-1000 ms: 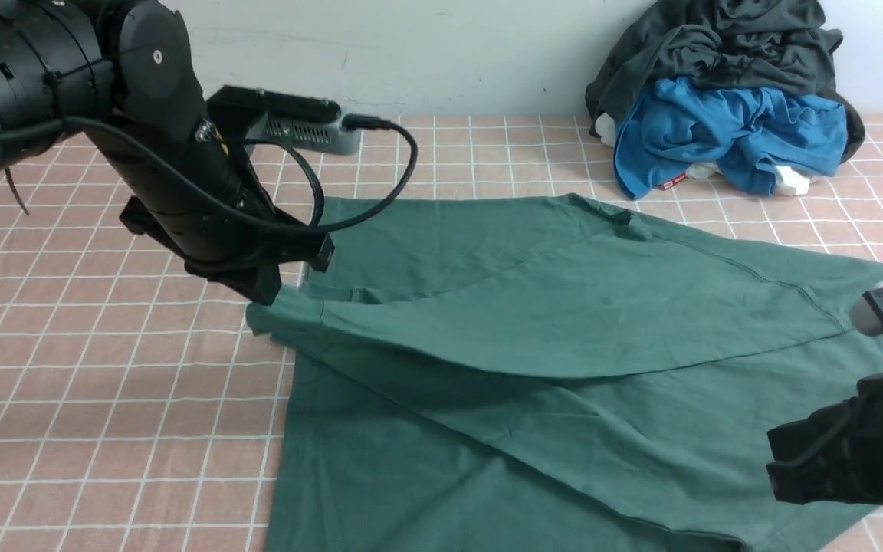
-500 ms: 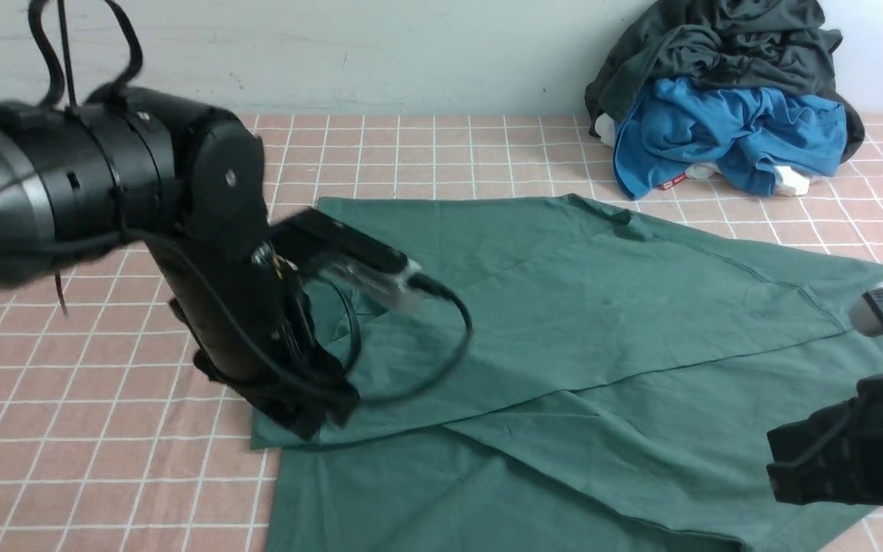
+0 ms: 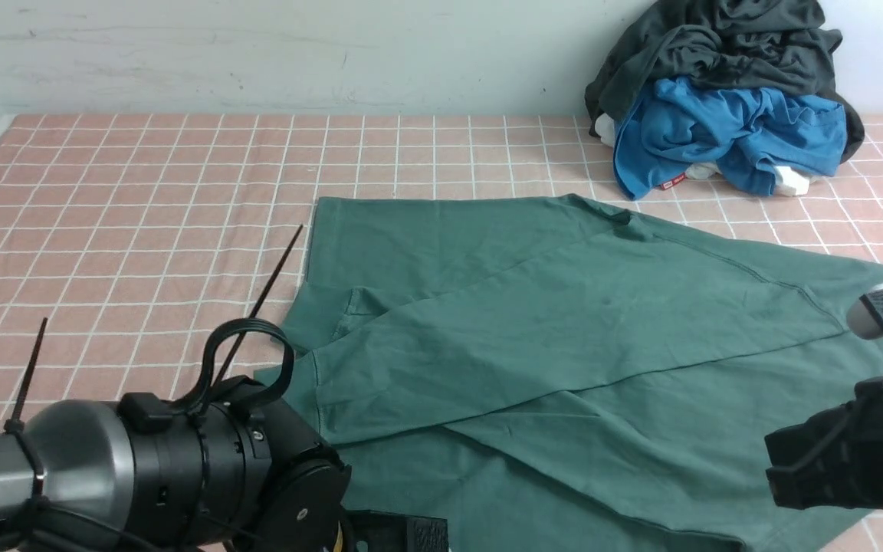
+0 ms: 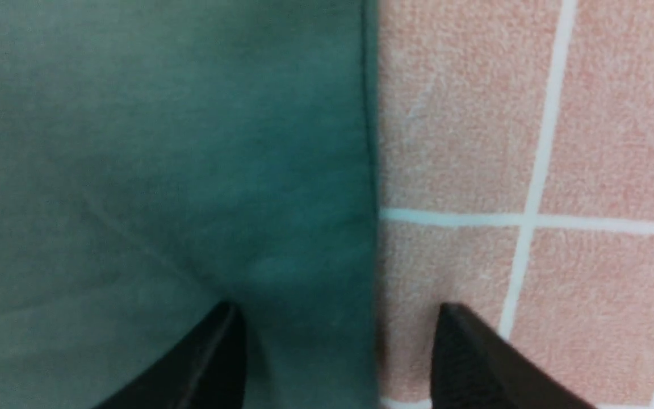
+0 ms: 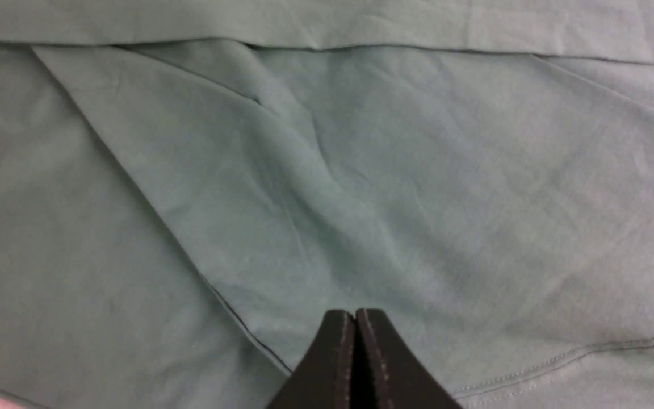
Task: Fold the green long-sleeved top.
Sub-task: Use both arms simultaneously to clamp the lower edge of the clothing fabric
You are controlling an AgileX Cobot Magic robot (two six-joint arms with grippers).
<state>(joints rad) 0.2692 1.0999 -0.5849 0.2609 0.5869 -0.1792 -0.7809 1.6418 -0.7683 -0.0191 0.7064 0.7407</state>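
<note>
and here's the top (image 3: 426, 238), spread flat on the pink-checked worktop (image 3: 142, 192), with one sleeve (image 3: 533, 337) laid slantwise across its body, the cuff end reaching the top's left edge. the left arm (image 3: 181, 475) sits low by the top's near left corner, and its gripper is out of sight from the front. the wrist view picks it up: the left gripper (image 4: 338, 346) is spread wide, straddling the top's stitched side edge. one of its fingers (image 4: 202, 369) is over green cloth, the other over bare worktop (whether the tips touch down, can't tell), and nothing is pinched between them.

over on the top's right side, the right arm (image 3: 855, 452) hangs above the cloth by the near right corner. the right gripper (image 5: 355, 318), seen from its own wrist, is pressed tight together, tips meeting with no cloth caught between them. it is poised over a lightly creased stretch of the top, and a folded edge runs slantwise just beside the tips.

beyond the top's far right corner, apart from it, a heap sits against the wall (image 3: 257, 54). the blue garment (image 3: 725, 130) is on the side nearer the top, and the grey garment (image 3: 717, 46) is piled over and behind it. a few white scraps peek out under the blue.
</note>
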